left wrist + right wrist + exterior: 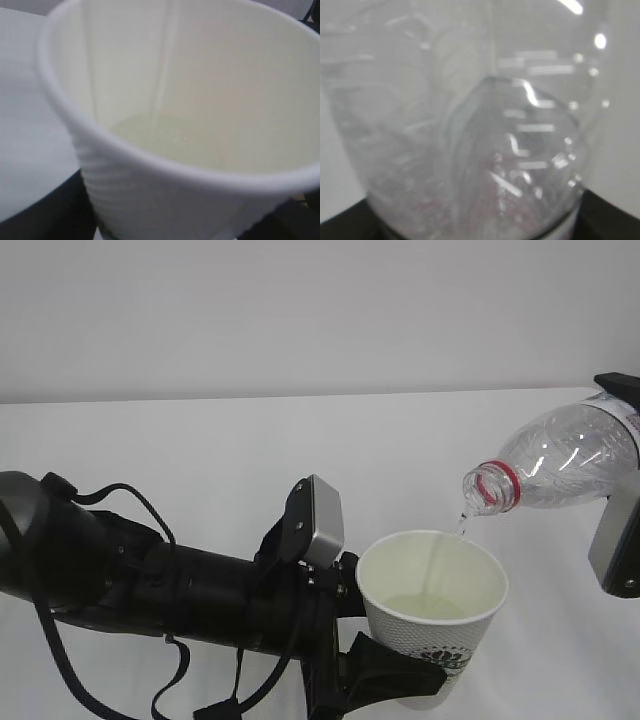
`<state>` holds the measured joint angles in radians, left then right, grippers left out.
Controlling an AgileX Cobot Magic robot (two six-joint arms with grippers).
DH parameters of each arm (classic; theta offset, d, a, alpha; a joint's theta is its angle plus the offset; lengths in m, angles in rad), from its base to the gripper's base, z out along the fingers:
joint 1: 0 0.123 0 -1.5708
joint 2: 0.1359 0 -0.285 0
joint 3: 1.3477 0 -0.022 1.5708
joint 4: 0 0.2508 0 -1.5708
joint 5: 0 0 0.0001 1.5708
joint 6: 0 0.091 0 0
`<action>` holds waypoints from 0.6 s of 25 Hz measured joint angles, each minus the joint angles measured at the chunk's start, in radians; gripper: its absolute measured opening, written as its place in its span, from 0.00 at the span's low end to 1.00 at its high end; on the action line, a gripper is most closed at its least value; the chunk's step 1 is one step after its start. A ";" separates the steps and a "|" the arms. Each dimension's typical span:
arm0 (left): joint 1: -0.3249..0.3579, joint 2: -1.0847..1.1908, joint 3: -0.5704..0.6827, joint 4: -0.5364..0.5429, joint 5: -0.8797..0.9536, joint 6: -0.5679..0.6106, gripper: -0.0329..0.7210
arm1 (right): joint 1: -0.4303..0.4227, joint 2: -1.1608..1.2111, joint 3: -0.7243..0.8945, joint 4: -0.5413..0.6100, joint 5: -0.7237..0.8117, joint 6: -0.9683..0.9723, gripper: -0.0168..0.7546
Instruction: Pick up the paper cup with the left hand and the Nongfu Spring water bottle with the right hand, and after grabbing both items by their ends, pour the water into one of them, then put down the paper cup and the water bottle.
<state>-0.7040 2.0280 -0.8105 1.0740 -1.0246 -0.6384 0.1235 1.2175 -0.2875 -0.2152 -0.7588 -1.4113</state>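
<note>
Clear bottle [570, 465] base cropped, cup [432, 610] logo half hidden

The white paper cup [433, 603] stands upright, with pale water [430, 606] at its bottom. At two o'clock from it, the clear Nongfu Spring water bottle [560, 462] is tilted, its open mouth over the rim, pouring a thin stream.
</note>
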 joint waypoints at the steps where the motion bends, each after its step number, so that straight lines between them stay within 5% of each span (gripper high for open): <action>1: 0.000 0.000 0.000 0.000 0.000 0.000 0.74 | 0.000 0.000 0.000 0.000 0.000 0.000 0.65; 15: 0.000 0.000 0.000 0.000 0.000 0.000 0.74 | 0.000 0.000 0.000 0.000 0.000 -0.018 0.65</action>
<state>-0.7040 2.0280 -0.8105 1.0740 -1.0246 -0.6384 0.1235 1.2175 -0.2875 -0.2152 -0.7588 -1.4296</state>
